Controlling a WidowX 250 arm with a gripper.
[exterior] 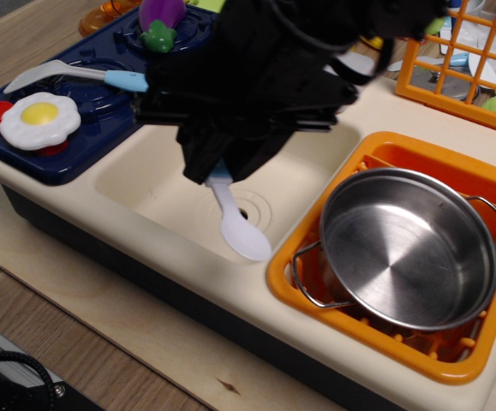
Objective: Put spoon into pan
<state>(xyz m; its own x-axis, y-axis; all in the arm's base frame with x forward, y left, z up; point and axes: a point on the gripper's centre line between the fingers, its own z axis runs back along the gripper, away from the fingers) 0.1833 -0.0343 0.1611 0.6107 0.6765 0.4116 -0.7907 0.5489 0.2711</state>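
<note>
My black gripper (220, 168) hangs over the cream sink basin (158, 193) and is shut on the light-blue handle of the small toy spoon (237, 224). The spoon's white bowl points down and to the right, above the sink's front right rim, just left of the pan. The large shiny steel pan (410, 248) with wire loop handles sits in the orange drying rack (419, 158) at the right. The gripper's fingertips are mostly hidden by its own dark body.
A longer blue-handled utensil (68, 75), a toy fried egg (39, 119) and a purple eggplant (159, 17) lie on the dark blue stove at the left. An orange wire basket (470, 60) stands at the back right. The sink drain (249, 211) is partly hidden by the spoon.
</note>
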